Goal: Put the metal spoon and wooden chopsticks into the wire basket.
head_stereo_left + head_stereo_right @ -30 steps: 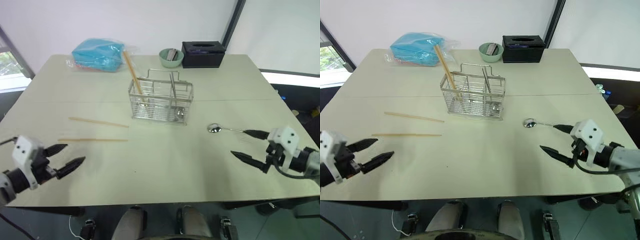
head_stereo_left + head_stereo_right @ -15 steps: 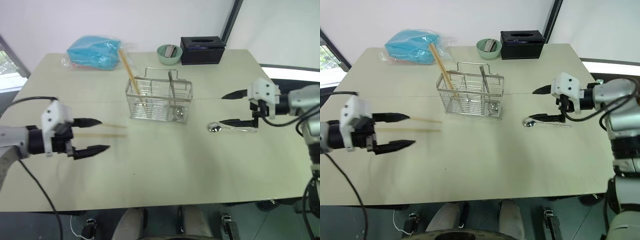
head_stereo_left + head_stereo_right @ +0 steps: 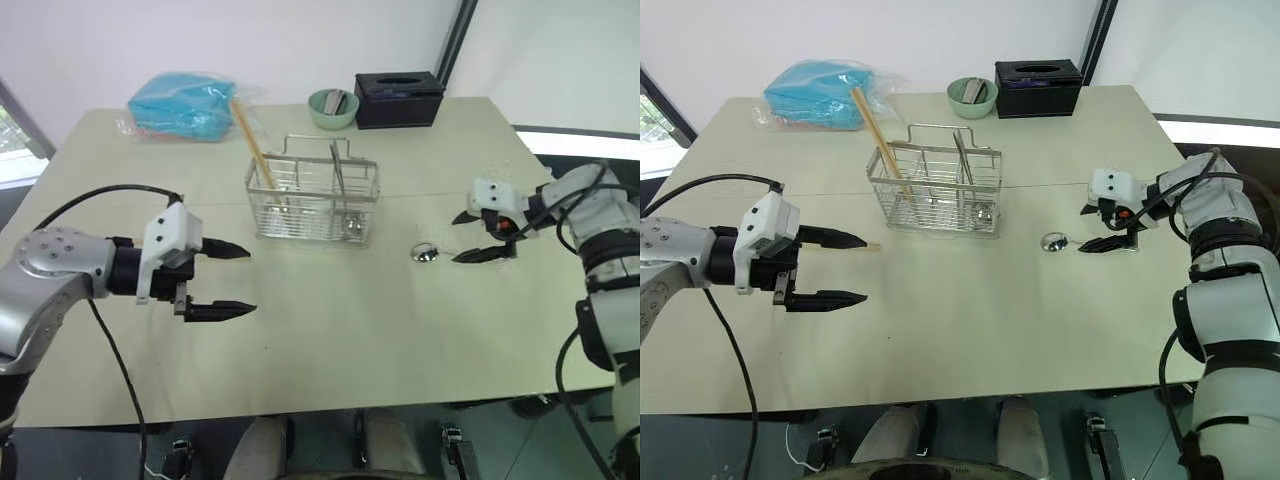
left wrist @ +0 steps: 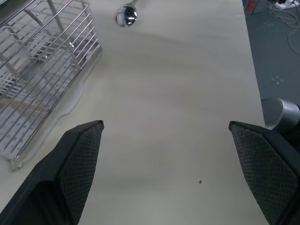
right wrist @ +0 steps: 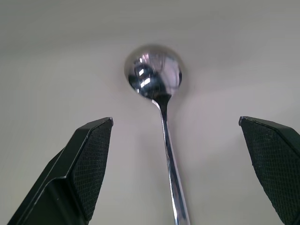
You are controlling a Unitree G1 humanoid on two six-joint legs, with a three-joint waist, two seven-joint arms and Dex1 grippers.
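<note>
Table (image 3: pixel 330 330) pale, seen from above in the head views.

Basket (image 3: pixel 315 200) upper centre of frame, upright, wire handle up. Two chopsticks stand in its left compartment, leaning up and left past the rim. A darker utensil stands in the middle section (cannot tell what it is).

Spoon (image 3: pixel 426 253) lies flat on the table right of centre, bowl toward the basket, well apart from it. In the right wrist view its bowl (image 5: pixel 153 76) sits in the upper middle and the thin handle runs down between the two fingers, touching neither.

Right gripper (image 3: pixel 476 236) at middle right, low over the spoon's handle end, jaws spread wide, nothing pinched.

Left gripper (image 3: pixel 240 281) at middle left, pointing toward frame centre, jaws spread wide and empty. A pale stick tip (image 3: pixel 873 246) shows just past its upper finger in the right eye view (rest hidden behind the gripper).

Left wrist view: basket corner (image 4: pixel 47 70) and spoon bowl (image 4: pixel 126 15) lie ahead of the open fingers (image 4: pixel 77 159).

Far edge of the table: blue bag (image 3: pixel 188 104) upper left, green bowl (image 3: pixel 333 108) upper centre, black box (image 3: pixel 399 98) just beside it on the right.
</note>
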